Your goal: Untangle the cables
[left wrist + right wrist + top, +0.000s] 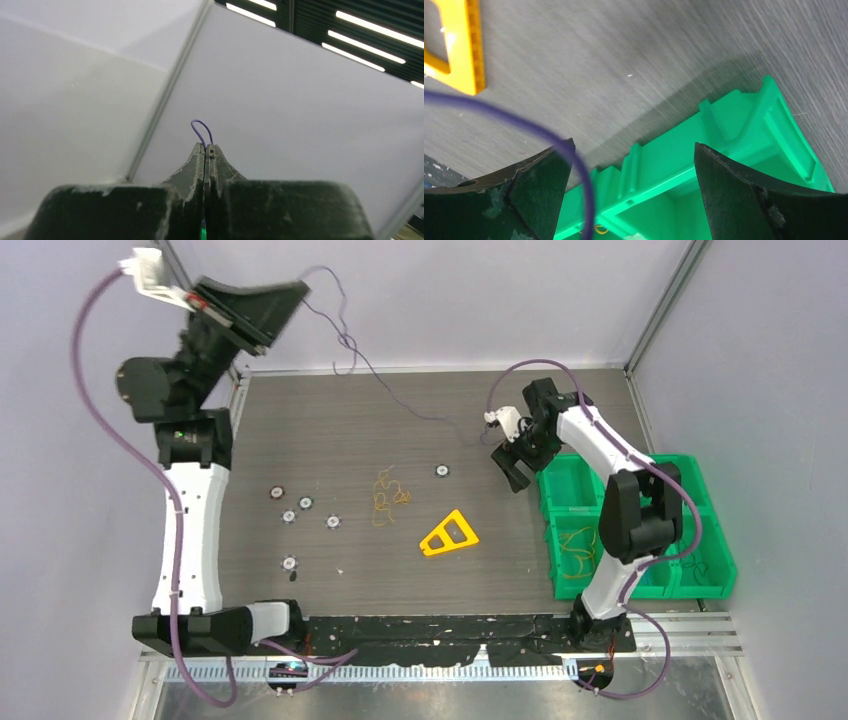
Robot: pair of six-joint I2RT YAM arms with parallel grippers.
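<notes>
High at back-left, left gripper (pixel 205 147) clamped on purple wire (pixel 200 120), which trails down toward right gripper (pixel 634 144) (jaws wide, gripping nothing) beside green bins (pixel 734 130). Orange tangle (pixel 388 495) mid-table. Strand looks freed; next, probably bin it.

We're seeing a thin purple wire (pixel 587 200), tangled orange-yellow thin wires (pixel 385 495), a yellow plastic triangle (pixel 432 544), bright green plastic bins (pixel 700 480), a grey-streaked tabletop (pixel 330 430).

A: What are those round bits (pixel 305 503)?
B: Too small to tell. The purple wire (pixel 200 121) vanishes between the left fingers (pixel 192 167), and the picture's edge cuts off the triangle (pixel 466 45).
</notes>
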